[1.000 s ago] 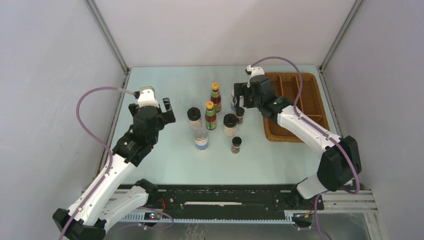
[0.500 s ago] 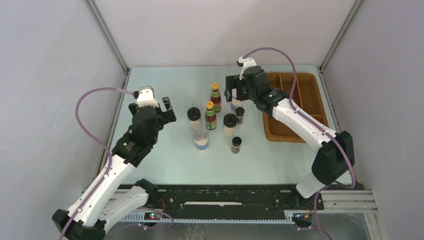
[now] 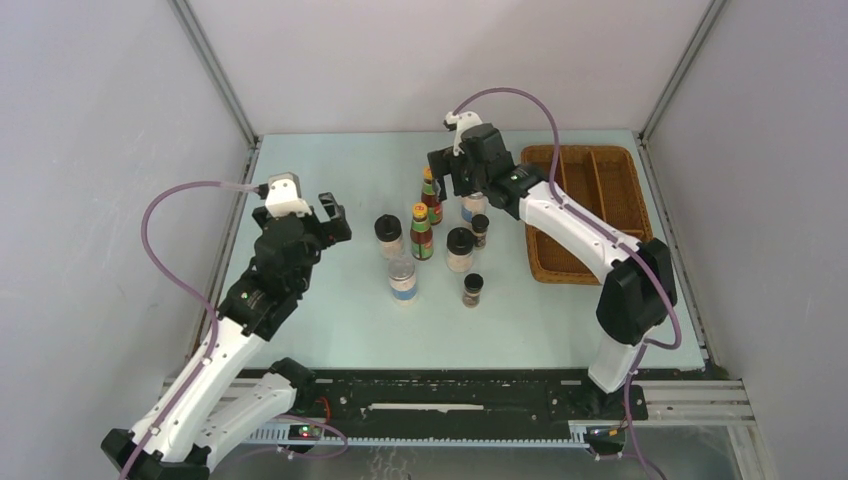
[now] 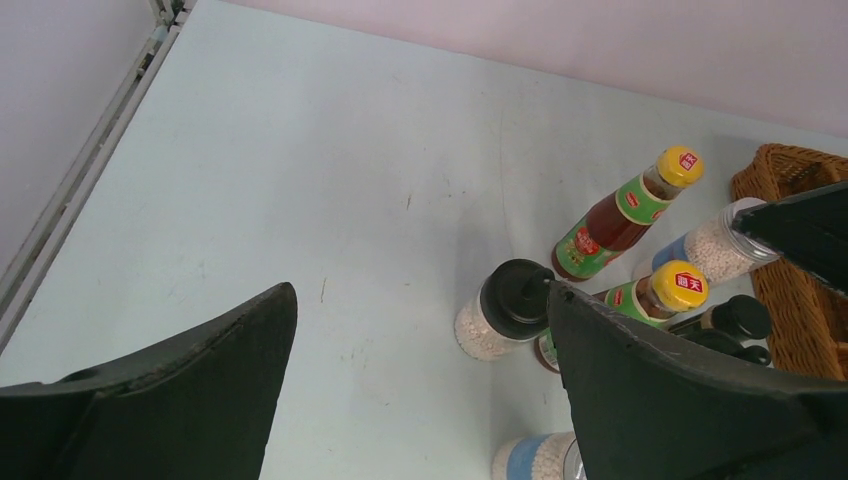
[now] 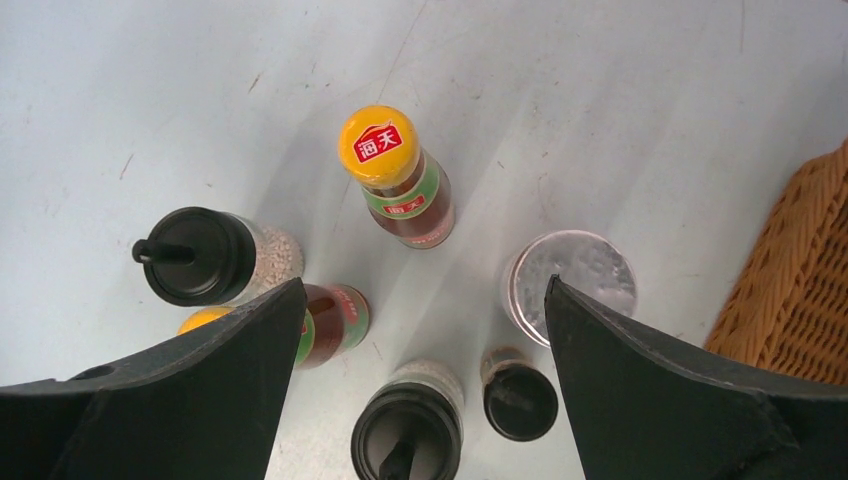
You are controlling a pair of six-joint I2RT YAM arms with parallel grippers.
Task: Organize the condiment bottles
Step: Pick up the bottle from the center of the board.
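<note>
Eight condiment bottles stand clustered mid-table. Two red sauce bottles have orange caps. Two black-lidded white jars flank them. One silver-lidded blue-label jar stands in front, the other at the back right. Two tiny dark jars stand on the right. My right gripper is open and empty, hovering above the back of the cluster. My left gripper is open and empty, raised left of the cluster, facing a black-lidded jar.
A brown wicker divided tray lies at the back right, its compartments bare; its edge shows in the right wrist view. Bare table lies left of and in front of the bottles. Grey walls enclose the table on three sides.
My right arm has swung left, from beside the tray's edge to above the back of the bottle cluster. My left gripper has shifted only slightly. No bottle has moved.
</note>
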